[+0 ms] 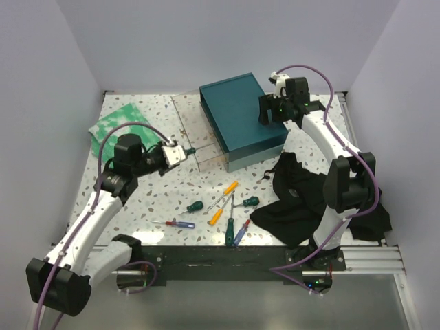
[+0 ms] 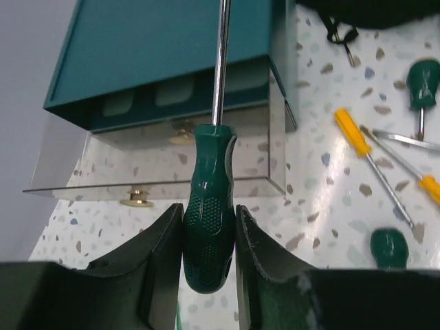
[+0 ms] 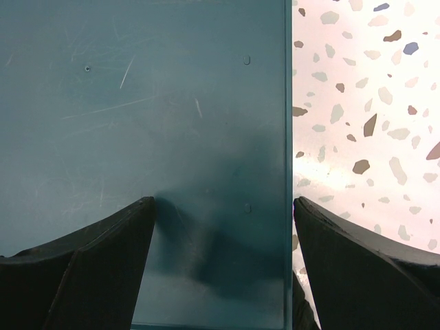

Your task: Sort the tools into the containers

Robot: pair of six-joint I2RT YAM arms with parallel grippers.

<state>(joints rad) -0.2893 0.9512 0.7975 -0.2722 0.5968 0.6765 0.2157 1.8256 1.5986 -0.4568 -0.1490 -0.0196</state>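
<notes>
One green screwdriver point(image 2: 210, 172), stiff and probably light, is clamped at its ribbed handle by the left gripper point(image 2: 208, 216), lower centre; the right gripper point(image 3: 223, 206) gapes.

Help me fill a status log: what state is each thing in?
left gripper, shut on green screwdriver
right gripper, open over teal box
teal box, top closed
clear box, no tools seen inside
loose screwdrivers, lying outside both boxes
black cloth, crumpled
green cloth, rumpled
</notes>
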